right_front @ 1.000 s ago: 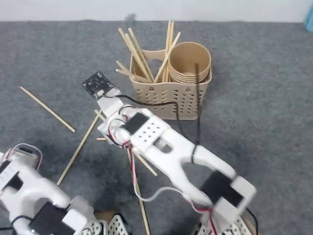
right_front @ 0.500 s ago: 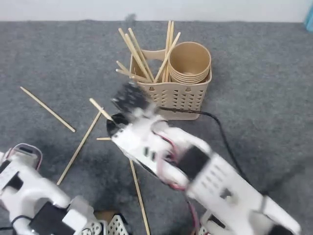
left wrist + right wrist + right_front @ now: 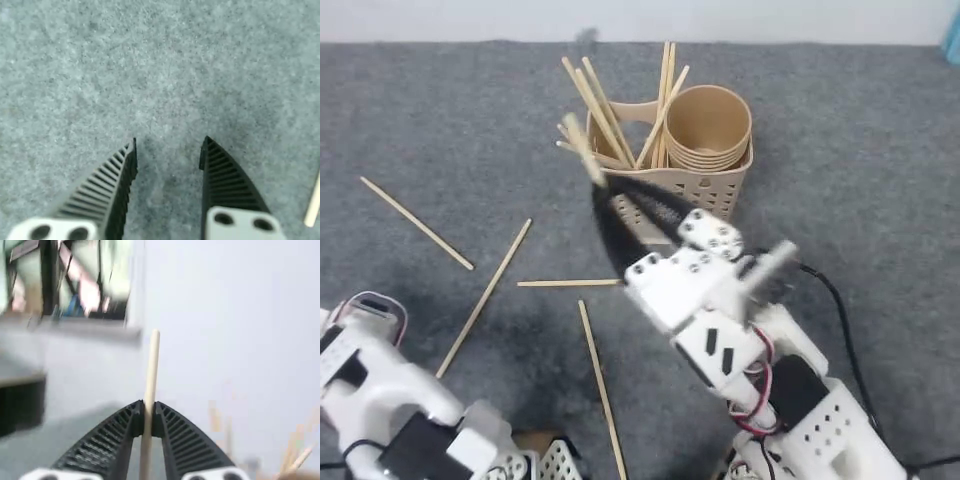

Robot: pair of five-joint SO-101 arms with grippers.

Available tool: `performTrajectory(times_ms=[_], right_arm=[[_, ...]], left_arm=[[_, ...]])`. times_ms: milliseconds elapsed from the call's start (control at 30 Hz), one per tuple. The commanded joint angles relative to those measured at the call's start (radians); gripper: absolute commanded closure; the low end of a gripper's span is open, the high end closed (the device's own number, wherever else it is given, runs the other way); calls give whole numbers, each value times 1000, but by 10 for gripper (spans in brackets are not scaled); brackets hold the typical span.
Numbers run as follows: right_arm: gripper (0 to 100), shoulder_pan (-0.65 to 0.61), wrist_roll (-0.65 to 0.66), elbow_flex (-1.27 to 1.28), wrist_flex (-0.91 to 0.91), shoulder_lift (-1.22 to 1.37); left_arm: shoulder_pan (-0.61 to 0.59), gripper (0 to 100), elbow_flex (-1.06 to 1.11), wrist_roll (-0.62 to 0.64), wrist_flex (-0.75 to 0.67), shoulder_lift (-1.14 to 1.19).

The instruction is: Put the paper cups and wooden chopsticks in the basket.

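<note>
The chopstick (image 3: 582,145) I'm carrying is up off the desk (image 3: 840,150), tilted, its top end just beside the basket's (image 3: 725,185) near-left corner. My right pincer (image 3: 605,195) is pinching it; in the right wrist view the two toothed fingers (image 3: 172,432) press on the chopstick (image 3: 151,365) from both sides, with the right pincer (image 3: 148,407) closed tight around it.

The basket holds a stack of paper cups (image 3: 707,125) in its right half and a bundle of sticks (image 3: 663,90) leaning in its left half.

I count four loose sticks (image 3: 417,222) lying flat on the desk, left of and in front of the basket.

My left pincer (image 3: 170,145) hangs spread over bare grey felt, pinching nothing, with one stick end (image 3: 313,202) off to its side.
</note>
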Motion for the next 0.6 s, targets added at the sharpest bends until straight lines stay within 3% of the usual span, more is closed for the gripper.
performTrajectory(times_ms=[0, 233, 567], right_arm=[[991, 84, 12, 15, -254, -33], [991, 180, 12, -34, -582, 62], [990, 185, 18, -399, -773, 498]], left_arm=[[9, 804, -2, 3, 2, -35], [8, 804, -2, 3, 2, -35], [8, 804, -2, 3, 2, -35]])
